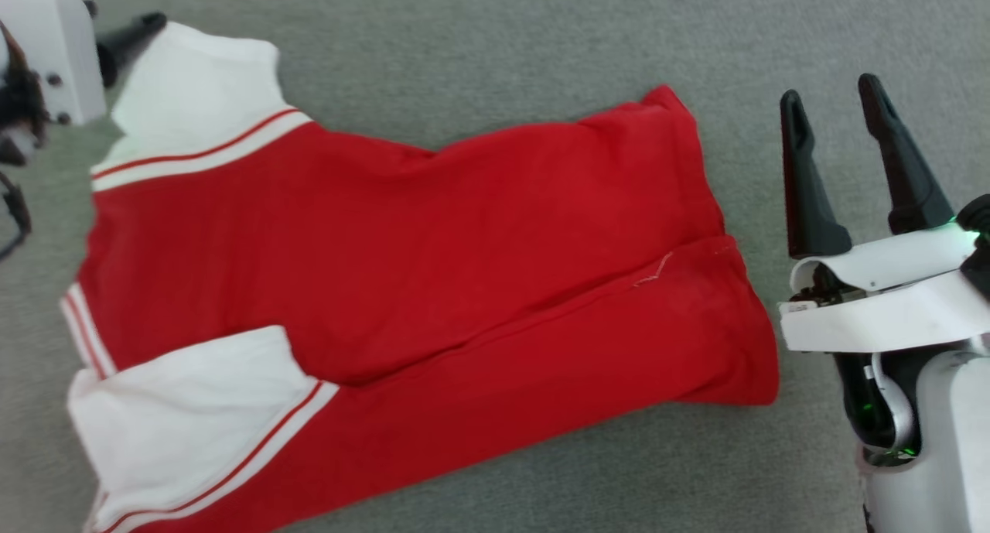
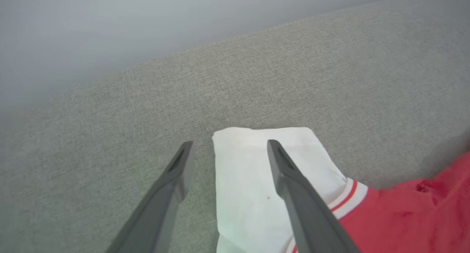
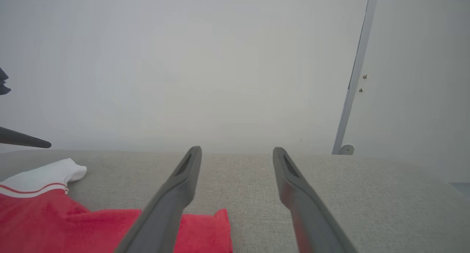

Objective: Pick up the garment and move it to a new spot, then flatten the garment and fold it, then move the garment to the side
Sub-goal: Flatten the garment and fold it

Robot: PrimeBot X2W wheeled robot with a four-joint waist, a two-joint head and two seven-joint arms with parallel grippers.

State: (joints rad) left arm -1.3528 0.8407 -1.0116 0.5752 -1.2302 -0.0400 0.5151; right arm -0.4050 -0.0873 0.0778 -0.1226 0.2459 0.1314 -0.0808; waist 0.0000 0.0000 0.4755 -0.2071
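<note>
The garment lies spread on a grey fabric surface, red body with white sleeves and striped trim, its near long side folded over the middle. One white sleeve points to the far left. My left gripper hovers open over that sleeve's end, one finger above the cloth and one beside it. A dark finger of it shows at the sleeve's corner. Open and empty, my right gripper stands just right of the garment's hem end. In the right wrist view the right gripper points past the red hem corner.
The grey fabric surface runs on beyond the garment on all sides. Its far seamed edge meets a pale wall. A thin white post stands behind the surface at the right.
</note>
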